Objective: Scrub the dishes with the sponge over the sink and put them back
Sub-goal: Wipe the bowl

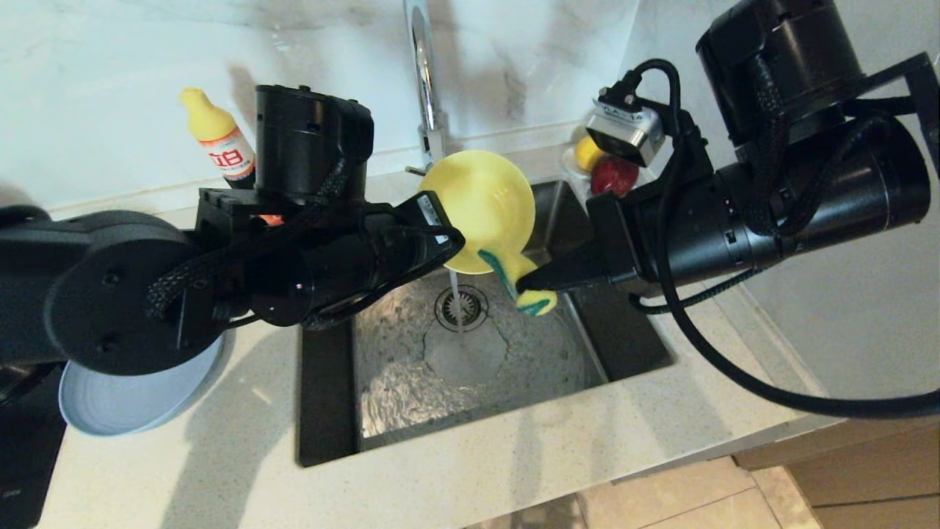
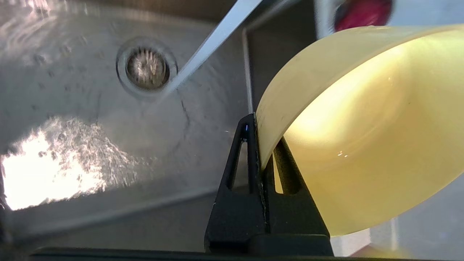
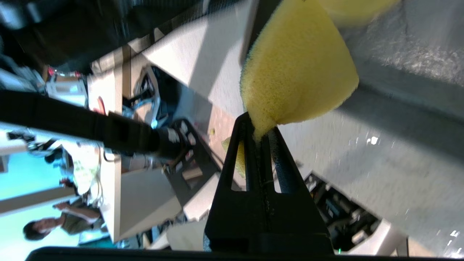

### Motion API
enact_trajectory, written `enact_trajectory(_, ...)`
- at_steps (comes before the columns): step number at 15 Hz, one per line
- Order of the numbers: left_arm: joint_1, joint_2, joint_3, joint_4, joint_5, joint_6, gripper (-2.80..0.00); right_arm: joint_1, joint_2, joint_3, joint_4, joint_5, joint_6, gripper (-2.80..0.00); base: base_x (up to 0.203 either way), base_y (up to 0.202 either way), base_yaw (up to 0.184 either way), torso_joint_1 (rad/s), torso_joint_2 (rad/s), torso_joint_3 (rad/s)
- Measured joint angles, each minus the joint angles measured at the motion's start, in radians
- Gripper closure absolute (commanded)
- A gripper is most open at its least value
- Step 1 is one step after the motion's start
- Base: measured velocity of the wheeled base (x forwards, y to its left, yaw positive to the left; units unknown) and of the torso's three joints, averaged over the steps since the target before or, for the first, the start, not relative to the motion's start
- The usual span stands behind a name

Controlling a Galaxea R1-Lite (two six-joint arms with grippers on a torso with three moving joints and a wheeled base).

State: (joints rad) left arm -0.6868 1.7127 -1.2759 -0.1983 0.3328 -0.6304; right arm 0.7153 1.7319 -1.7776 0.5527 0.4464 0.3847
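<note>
Both jaws clenched: left gripper [image 2: 260, 145] pinches the rim of the pale yellow-green bowl [image 1: 481, 206], right gripper [image 3: 259, 132] squeezes the sponge [image 1: 525, 283].

The bowl hangs tipped on edge over the sink [image 1: 624, 338], its opening facing the right arm. The sponge touches its lower rim, long axis slanting downward, green layer toward the bowl. Faucet [image 1: 424, 81] water runs onto the drain strainer [image 1: 461, 307]. A grey-blue plate [image 1: 132, 397] rests on the counter [image 1: 514, 455], left.

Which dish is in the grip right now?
The yellow-green bowl, pinched at its rim by the left gripper over the sink; the grey-blue plate lies on the counter.
</note>
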Motion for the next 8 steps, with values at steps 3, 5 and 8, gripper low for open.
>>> enact_trajectory(3, -0.005, -0.032, 0.079, -0.132, 0.002, 0.067, 0.0, 0.001, 0.05, -0.125, 0.065, -0.028, 0.0, 0.0, 0.0, 0.0, 0.0, 0.0, 0.0, 0.0)
enact_trajectory(5, -0.01, -0.042, 0.138, -0.226, 0.002, 0.113, 0.0, 0.014, 0.079, -0.152, 0.042, -0.079, 0.0, 0.0, 0.0, 0.0, 0.0, 0.0, 0.0, 0.0)
enact_trajectory(8, -0.026, -0.048, 0.215, -0.372, 0.001, 0.199, 0.0, 0.019, 0.105, -0.159, 0.008, -0.123, -0.001, 0.0, 0.0, 0.0, 0.0, 0.0, 0.0, 0.0)
